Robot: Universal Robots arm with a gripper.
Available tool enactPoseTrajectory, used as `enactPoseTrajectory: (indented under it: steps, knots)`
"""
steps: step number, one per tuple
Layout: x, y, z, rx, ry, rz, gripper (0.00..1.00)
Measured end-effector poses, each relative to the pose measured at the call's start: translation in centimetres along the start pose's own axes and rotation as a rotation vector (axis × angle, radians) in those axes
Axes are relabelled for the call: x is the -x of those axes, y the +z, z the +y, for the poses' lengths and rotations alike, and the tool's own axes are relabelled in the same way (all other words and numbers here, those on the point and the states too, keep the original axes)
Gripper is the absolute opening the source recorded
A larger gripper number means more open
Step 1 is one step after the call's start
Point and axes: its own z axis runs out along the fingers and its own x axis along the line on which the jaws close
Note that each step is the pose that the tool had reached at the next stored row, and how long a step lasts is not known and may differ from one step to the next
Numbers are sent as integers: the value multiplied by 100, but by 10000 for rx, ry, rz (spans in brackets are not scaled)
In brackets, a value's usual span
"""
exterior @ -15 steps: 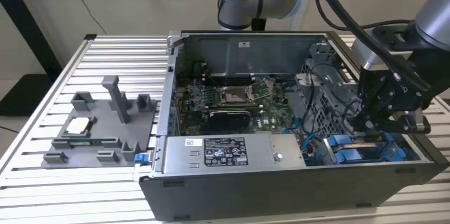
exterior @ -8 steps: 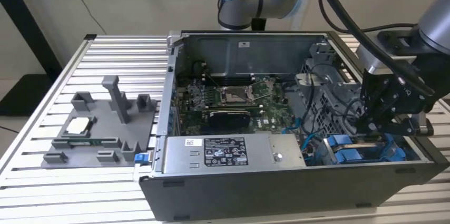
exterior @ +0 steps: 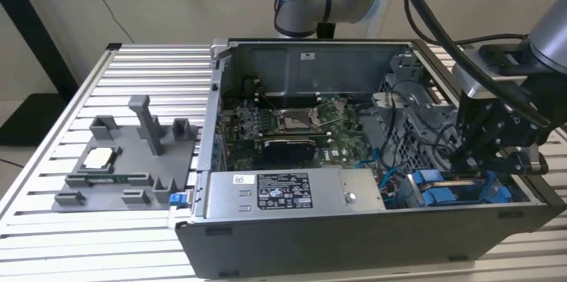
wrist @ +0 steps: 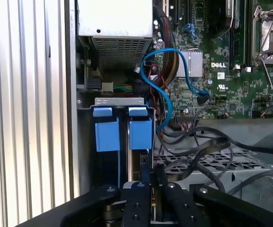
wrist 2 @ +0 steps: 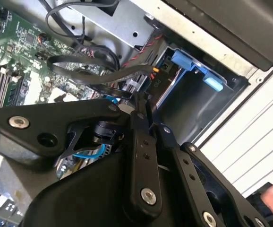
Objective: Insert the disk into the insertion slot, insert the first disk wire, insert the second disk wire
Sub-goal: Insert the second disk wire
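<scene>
We see the hand, black jointed metal with its fingers drawn narrow and nearly together, low inside the open computer case on the ribbed worktop. Its tips sit just beside the disk, whose smooth blue plastic carrier stands edge-on in the grey sheet-metal insertion slot.

disk mostly hidden inside insertion slot | hand base cut off by edge
</scene>
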Motion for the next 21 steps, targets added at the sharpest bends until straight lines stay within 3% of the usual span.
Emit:
enactPoseTrajectory:
  steps: [12, 14, 15, 17, 21]
  knots:
    - [-20, 89, -15, 0, 1, 12, 16]
    - [-25, 87, -15, -1, 1, -11, 16]
    - [-23, 89, -15, 1, 1, -63, 16]
    - [-17, 44, -15, 2, -1, -124, 24]
    - [1, -112, -12, 4, -1, -142, 24]
